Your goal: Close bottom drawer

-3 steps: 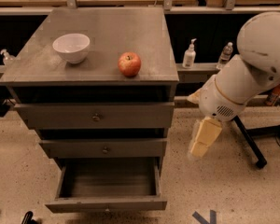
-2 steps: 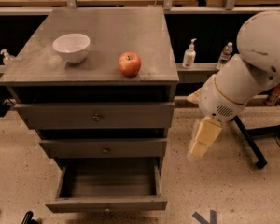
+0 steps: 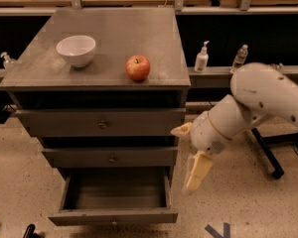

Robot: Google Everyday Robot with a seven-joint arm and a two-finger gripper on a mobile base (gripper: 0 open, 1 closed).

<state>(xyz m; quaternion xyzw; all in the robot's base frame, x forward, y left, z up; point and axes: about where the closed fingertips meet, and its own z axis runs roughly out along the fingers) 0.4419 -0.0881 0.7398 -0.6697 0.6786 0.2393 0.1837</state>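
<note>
The bottom drawer (image 3: 114,215) of the grey cabinet is pulled well out, and its plain grey box interior (image 3: 116,191) looks empty. Its front panel faces me near the lower edge of the view. My gripper (image 3: 197,170), cream coloured at the end of the white arm (image 3: 258,100), hangs pointing down just to the right of the cabinet. It is level with the open drawer's right side and not touching it. It holds nothing that I can see.
The middle drawer (image 3: 111,157) and top drawer (image 3: 103,124) are shut. A white bowl (image 3: 76,49) and a red apple (image 3: 138,67) sit on the cabinet top. Bottles (image 3: 201,57) stand on a ledge behind. A black stand leg (image 3: 265,152) lies on the floor at right.
My arm has swung left and down, bringing the gripper closer to the cabinet's right side and the open drawer. The drawer has not moved.
</note>
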